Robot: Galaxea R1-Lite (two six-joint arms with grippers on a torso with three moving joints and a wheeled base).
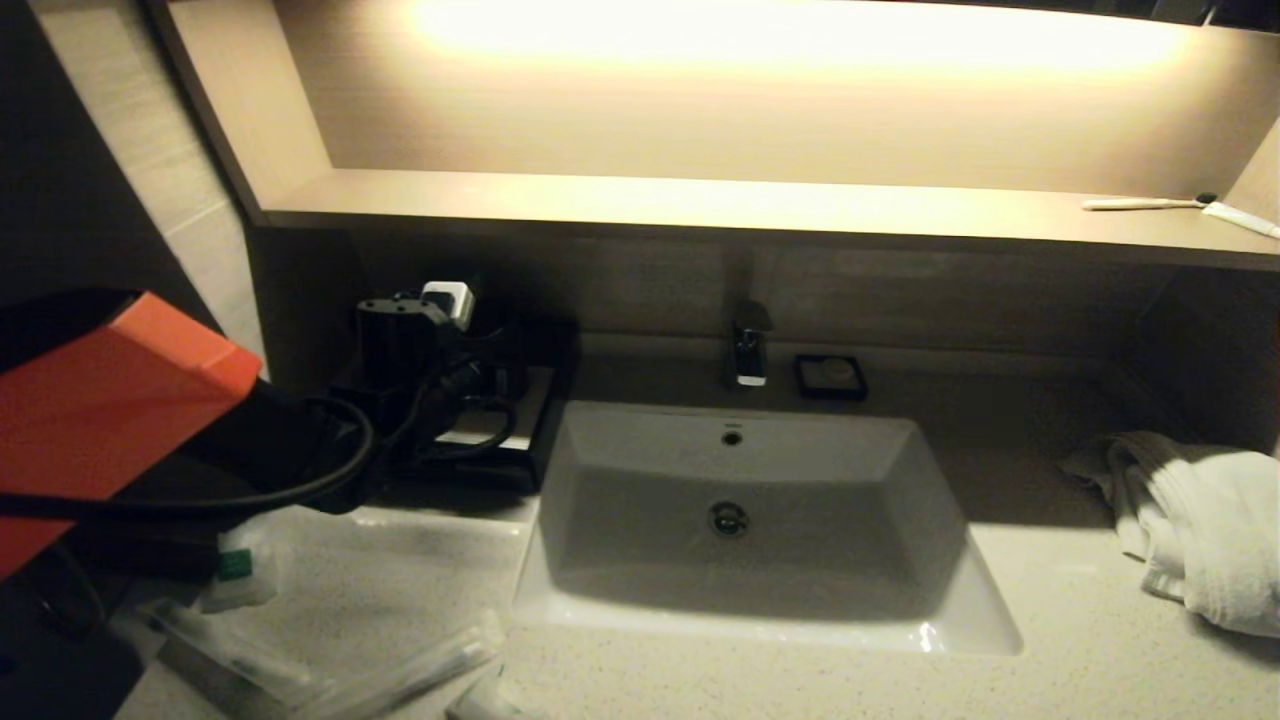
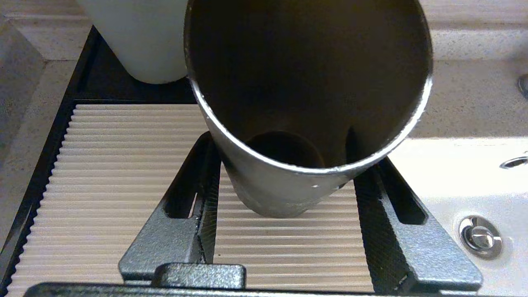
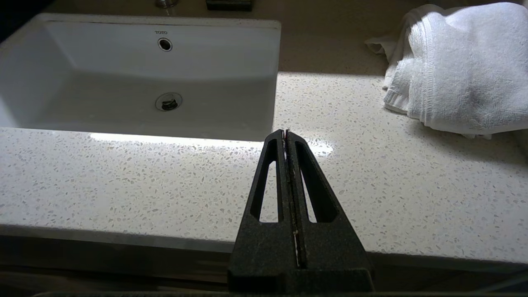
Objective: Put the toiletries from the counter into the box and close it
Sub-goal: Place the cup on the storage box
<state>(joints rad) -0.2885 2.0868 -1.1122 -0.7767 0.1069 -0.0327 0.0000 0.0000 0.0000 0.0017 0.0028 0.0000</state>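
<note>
A: Left end effector [image 2: 284,198] grips the dark metal cup [image 2: 307,103], jaws half-open around it, on the box [image 2: 123,173] at the counter's [image 1: 1050,640] back-left.

B: Wrapped toiletries [image 1: 400,680] lie at the front-left edge, nearest that arm; right end effector [image 3: 285,136] is closed, empty.

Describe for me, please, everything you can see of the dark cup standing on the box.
The dark cup is a round, tapered tumbler, wider at its thin, shiny rim than at its base, seemingly metal or glazed. It stands on the box's ribbed beige top panel, open mouth up, and looks empty. The left end effector has one finger on each side of it, close against its lower wall; a firm grip cannot be confirmed. A white cup stands just behind it, possibly touching.
</note>
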